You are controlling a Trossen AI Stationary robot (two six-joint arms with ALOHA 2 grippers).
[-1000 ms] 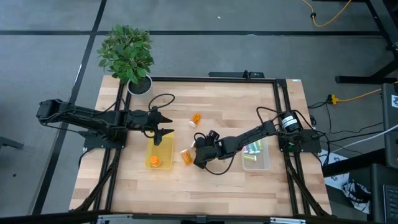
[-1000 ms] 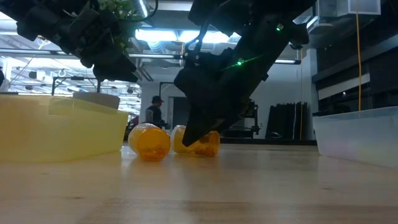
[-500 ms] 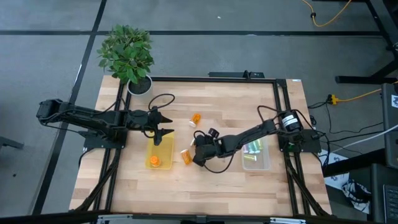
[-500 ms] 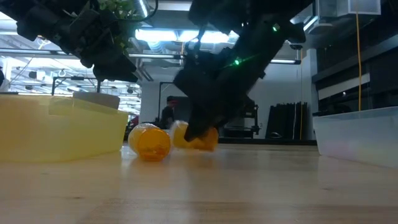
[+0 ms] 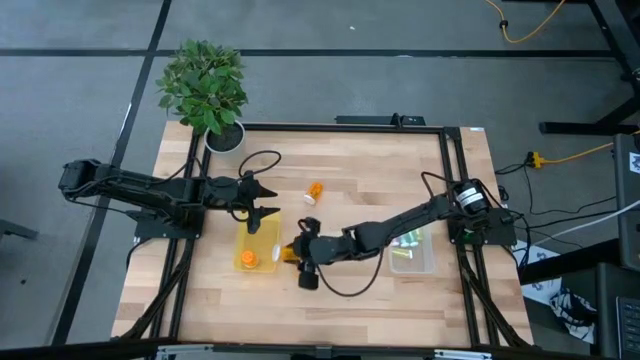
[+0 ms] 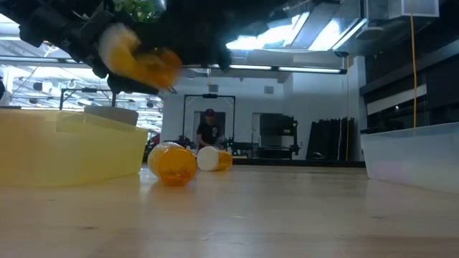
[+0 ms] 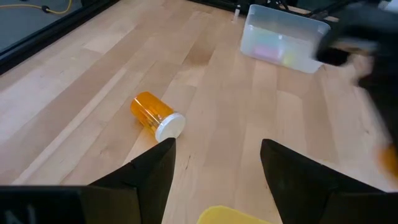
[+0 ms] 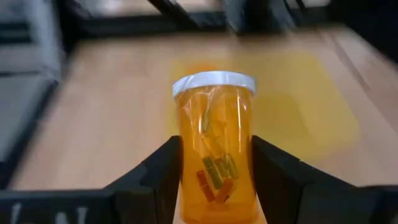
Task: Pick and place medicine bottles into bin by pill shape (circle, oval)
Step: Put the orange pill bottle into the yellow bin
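Note:
My right gripper (image 5: 300, 251) is shut on an orange medicine bottle with a white cap (image 8: 215, 140). It holds the bottle in the air just right of the yellow bin (image 5: 258, 243). The low view shows the bottle high up and blurred (image 6: 140, 61). Another orange bottle (image 5: 247, 260) lies in the yellow bin. A third (image 5: 314, 190) lies on its side on the table and also shows in the left wrist view (image 7: 155, 115). My left gripper (image 5: 262, 205) hangs open and empty over the yellow bin's far end. The clear bin (image 5: 412, 250) holds pastel vials. My right gripper pinches the bottle's orange body (image 8: 186, 186) between its two fingers (image 8: 163, 180), on the half away from the cap. The fingers come from the table's right and lie along the bottle. The cap (image 5: 277, 254) points toward the yellow bin. The bottle is lifted clear of the table.
A potted plant (image 5: 205, 90) stands at the far left corner. In the low view two orange bottles (image 6: 172, 163) (image 6: 214, 159) lie on the table beside the yellow bin's wall (image 6: 72, 150). A person (image 6: 209, 132) stands in the room beyond.
My right gripper has lifted the orange bottle off the table. It has carried the bottle up and toward the table's left edge, to beside the yellow bin. This has uncovered a bottle lying farther back in the low view.

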